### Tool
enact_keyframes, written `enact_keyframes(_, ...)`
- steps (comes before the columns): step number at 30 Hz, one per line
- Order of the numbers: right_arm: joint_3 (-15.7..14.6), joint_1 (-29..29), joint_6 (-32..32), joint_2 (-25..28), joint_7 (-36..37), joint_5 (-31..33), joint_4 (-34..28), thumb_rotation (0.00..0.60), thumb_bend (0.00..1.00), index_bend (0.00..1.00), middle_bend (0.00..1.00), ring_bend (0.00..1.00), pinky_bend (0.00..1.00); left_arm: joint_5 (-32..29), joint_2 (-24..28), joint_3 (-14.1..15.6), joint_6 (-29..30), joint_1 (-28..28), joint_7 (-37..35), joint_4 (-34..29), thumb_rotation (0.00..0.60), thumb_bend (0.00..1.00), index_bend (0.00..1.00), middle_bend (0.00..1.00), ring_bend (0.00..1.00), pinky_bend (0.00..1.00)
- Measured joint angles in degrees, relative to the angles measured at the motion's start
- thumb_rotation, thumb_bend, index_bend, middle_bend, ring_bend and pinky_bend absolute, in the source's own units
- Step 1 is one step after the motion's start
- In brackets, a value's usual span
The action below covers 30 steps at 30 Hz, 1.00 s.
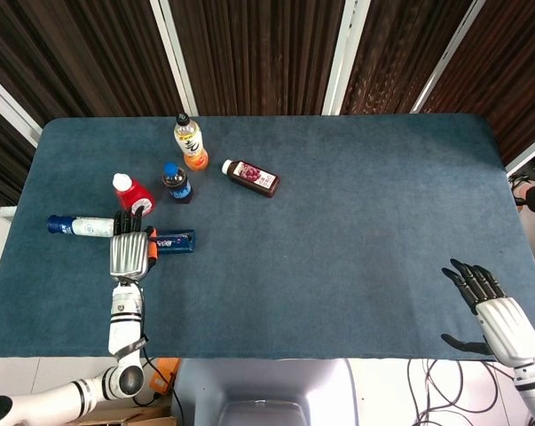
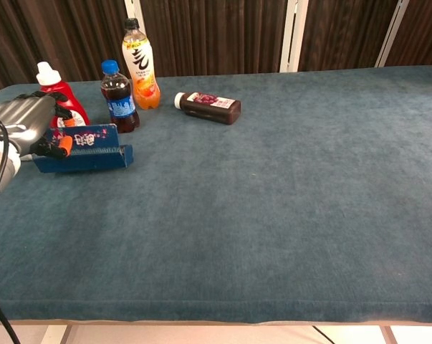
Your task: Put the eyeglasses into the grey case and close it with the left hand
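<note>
An oblong blue case with a patterned face lies level on the blue table at the left. My left hand is at its left end, and an orange-tipped thumb presses the case's front while the fingers curl behind it. The case looks open in the chest view, its patterned lid raised. No eyeglasses show in either view. My right hand hovers off the table's near right corner with fingers spread and nothing in it. The chest view does not show it.
Behind the case stand a red bottle, a dark cola bottle and an orange drink bottle. A dark juice bottle lies on its side. A white bottle with a blue cap lies left of my left hand.
</note>
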Motion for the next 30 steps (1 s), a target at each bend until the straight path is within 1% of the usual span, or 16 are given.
enact_keyframes(5, 0.12, 0.01, 0.1, 0.2, 0.68, 0.22, 0.12, 0.6, 0.25, 0.0, 0.0, 0.0, 0.0, -3.17, -0.51, -1.43, -3.29, -1.32, -0.42, 2.29, 0.6, 0.5, 0.65, 0.1, 0.01, 0.03)
enact_keyframes(8, 0.1, -0.1, 0.33, 0.26, 0.72, 0.14, 0.12, 0.6, 0.25, 0.0, 0.0, 0.0, 0.0, -3.29, -1.04, -1.78, -3.88, -1.91, -1.7, 3.61, 0.6, 0.5, 0.65, 0.11, 0.01, 0.03)
enact_keyframes(23, 0.28, -0.06, 0.16, 0.19, 0.55, 0.52, 0.16, 0.6, 0.25, 0.0, 0.0, 0.0, 0.0, -6.22, -3.41, -2.82, -7.26, -4.56, -2.67, 10.58, 0.6, 0.5, 0.64, 0.11, 0.02, 0.03)
enact_keyframes(25, 0.3, -0.05, 0.11, 0.19, 0.52, 0.56, 0.13, 0.6, 0.25, 0.0, 0.0, 0.0, 0.0, -6.43, -3.67, -2.82, -7.67, -4.76, -2.89, 11.41, 0.6, 0.5, 0.62, 0.11, 0.02, 0.03)
enact_keyframes(27, 0.31, -0.05, 0.13, 0.19, 0.52, 0.58, 0.11, 0.6, 0.25, 0.0, 0.0, 0.0, 0.0, -6.67, -4.02, -2.86, -7.97, -4.98, -3.09, 12.37, 0.6, 0.5, 0.58, 0.11, 0.02, 0.04)
enact_keyframes(30, 0.32, -0.04, 0.07, 0.23, 0.54, 0.63, 0.08, 0.6, 0.25, 0.0, 0.0, 0.0, 0.0, -7.0, -4.67, -3.1, -8.21, -5.32, -3.53, 14.01, 0.6, 0.46, 0.45, 0.09, 0.02, 0.05)
